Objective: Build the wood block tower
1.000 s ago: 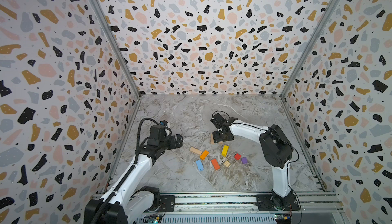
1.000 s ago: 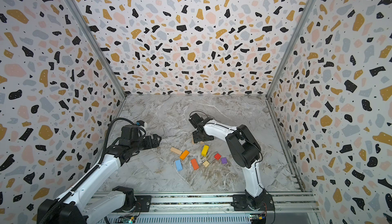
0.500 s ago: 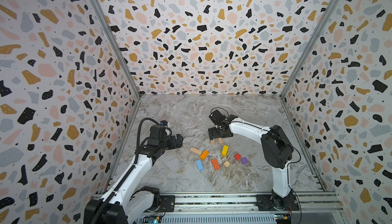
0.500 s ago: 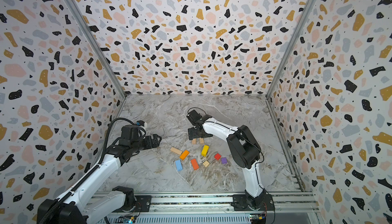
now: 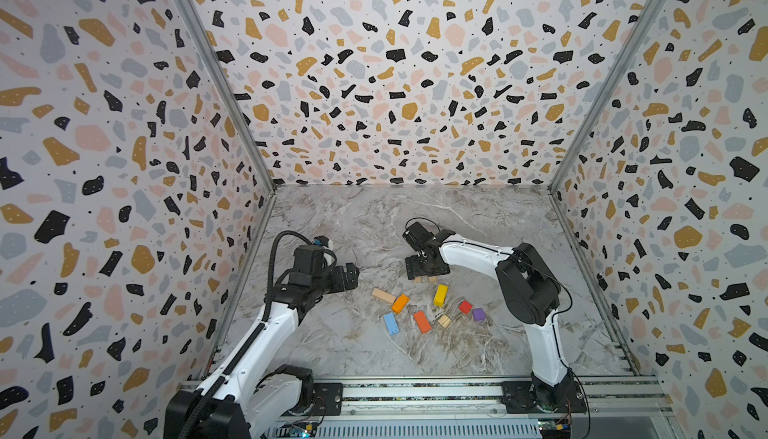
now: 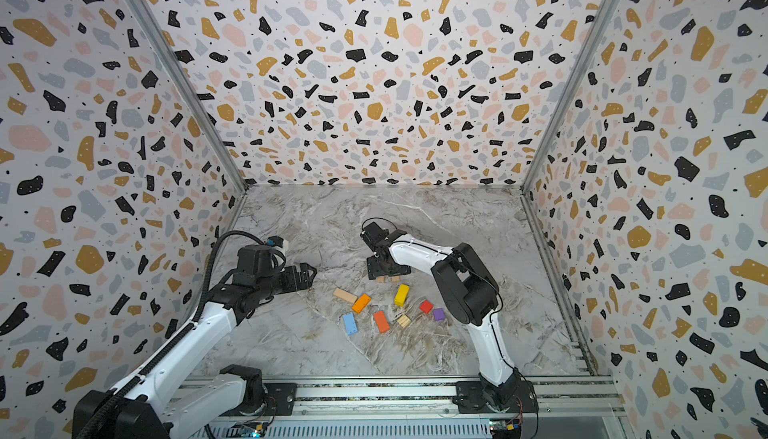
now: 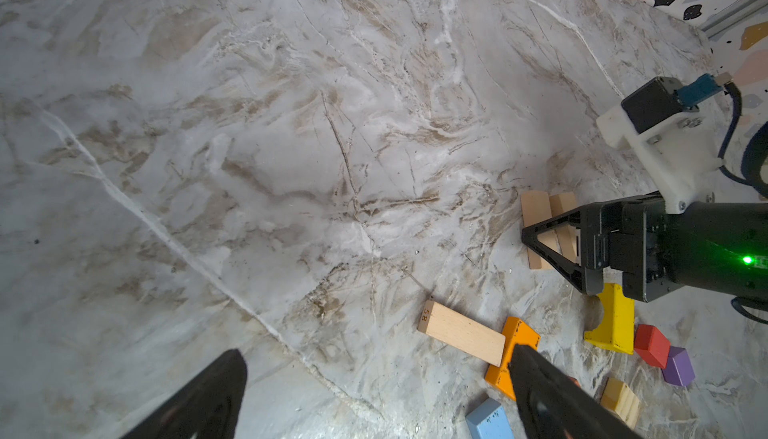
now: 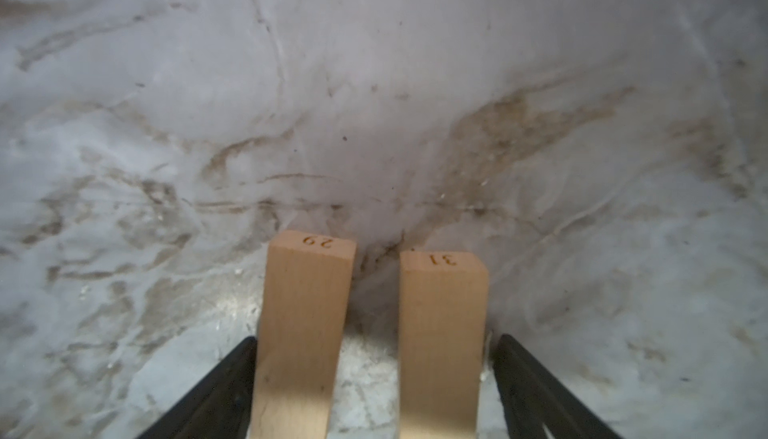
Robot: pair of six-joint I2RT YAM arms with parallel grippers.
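Front edge: a metal rail [image 5: 415,393] is seen. On the marble table [image 5: 374,216] just beyond it, loose wood blocks are scattered, each lying flat on the surface: blue oblong [image 5: 390,323], orange-red oblong [image 5: 422,321], tan cube [image 5: 444,320], and purple cube [image 5: 478,314] just beside red cube [image 5: 465,306]. Slightly farther: yellow block [image 5: 440,295], and orange block [image 5: 400,303] touching a tan oblong [image 5: 383,295].

The left gripper [image 7: 376,351] is held above the table, left of the scatter, jaws fully spread, nothing between them.

Farthest: the right gripper [image 8: 376,339] is lowered over oblong 29 [image 8: 305,312] and oblong 31 [image 8: 442,324], both tan, laid parallel on the table with a gap between. Its jaws are spread wide and bracket the pair from outside, unclamped.
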